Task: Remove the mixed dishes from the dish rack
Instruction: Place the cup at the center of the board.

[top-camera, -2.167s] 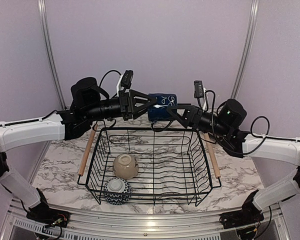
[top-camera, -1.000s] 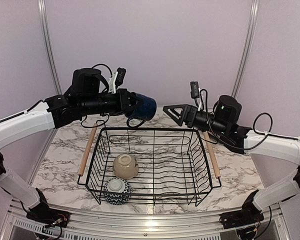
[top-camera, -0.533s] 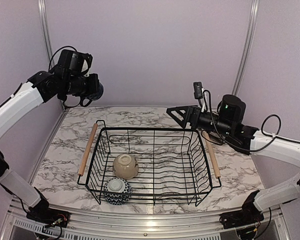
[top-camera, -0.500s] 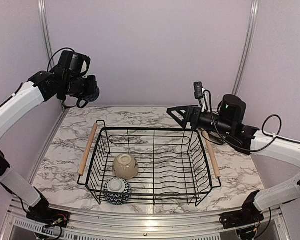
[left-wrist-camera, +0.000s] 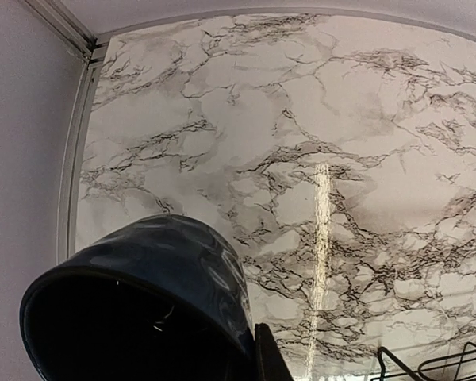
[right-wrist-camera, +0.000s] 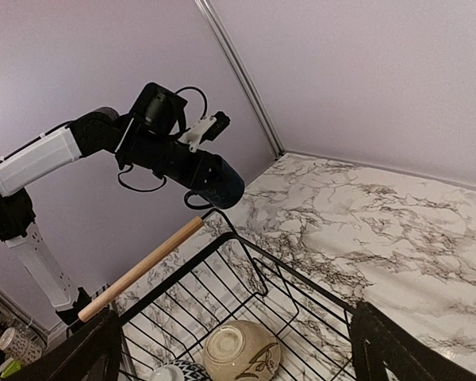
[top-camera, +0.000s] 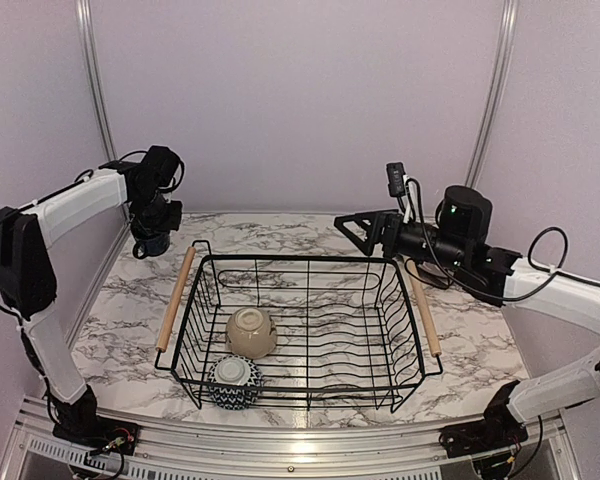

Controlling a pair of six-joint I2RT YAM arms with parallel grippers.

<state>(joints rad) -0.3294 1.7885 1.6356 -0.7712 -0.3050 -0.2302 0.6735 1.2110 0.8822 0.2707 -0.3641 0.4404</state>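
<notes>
The black wire dish rack (top-camera: 405, 330) stands mid-table, with wooden handles (top-camera: 174, 297) on its sides. A beige bowl (top-camera: 251, 332) lies upside down inside it, and a small blue-and-white patterned bowl (top-camera: 234, 381) sits at its near left corner. My left gripper (top-camera: 154, 228) is shut on the dark blue mug (top-camera: 153, 243), low over the table's back left corner. In the left wrist view the mug (left-wrist-camera: 143, 294) fills the lower left beside one finger (left-wrist-camera: 271, 363). My right gripper (top-camera: 353, 229) is open and empty above the rack's back right edge. No plates show.
The right wrist view looks down on the rack's wooden handle (right-wrist-camera: 143, 266), the beige bowl (right-wrist-camera: 242, 353) and the mug (right-wrist-camera: 218, 184) held by the left arm. Purple walls with metal posts (top-camera: 92, 90) close the back and sides. Marble table (left-wrist-camera: 317, 159) lies under the mug.
My left arm has swung the mug from above the rack's back edge to the back left corner and lowered it. My right gripper has drawn back a little, open.
</notes>
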